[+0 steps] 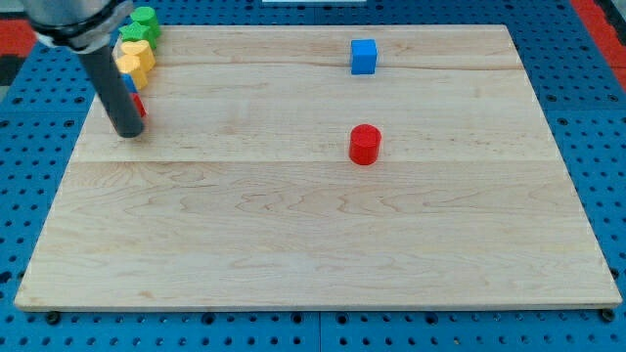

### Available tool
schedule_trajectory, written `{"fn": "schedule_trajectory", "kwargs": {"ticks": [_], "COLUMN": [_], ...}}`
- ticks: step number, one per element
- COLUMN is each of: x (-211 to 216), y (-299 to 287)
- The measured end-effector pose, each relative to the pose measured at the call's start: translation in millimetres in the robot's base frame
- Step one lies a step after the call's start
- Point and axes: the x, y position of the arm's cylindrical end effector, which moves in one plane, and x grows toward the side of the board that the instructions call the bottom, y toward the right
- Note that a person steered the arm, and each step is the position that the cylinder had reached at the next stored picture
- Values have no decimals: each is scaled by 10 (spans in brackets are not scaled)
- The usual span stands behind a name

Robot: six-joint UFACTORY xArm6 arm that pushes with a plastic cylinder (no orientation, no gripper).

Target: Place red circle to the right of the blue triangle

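Note:
The red circle [364, 144], a short red cylinder, stands right of the board's middle. A blue block [363, 56] that looks like a cube sits above it near the view's top edge. My tip [128, 131] rests on the board at the view's left, far left of the red circle. A sliver of blue [128, 85] and a red block [138, 105] show just behind the rod; the rod hides their shapes.
At the top left corner lie a green block [144, 22], a yellow block [137, 61] and another green and yellow piece between them [131, 41]. The wooden board [313, 235] lies on a blue pegboard.

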Motion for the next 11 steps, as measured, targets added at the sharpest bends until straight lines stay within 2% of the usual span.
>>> {"fn": "schedule_trajectory", "kwargs": {"ticks": [2,3,5,6,7,8,10,11], "x": [-50,-147,-226,-15,380,378,-55,-129], "y": [627,1160,2617,3079,3058,2591,2436,2069]}}
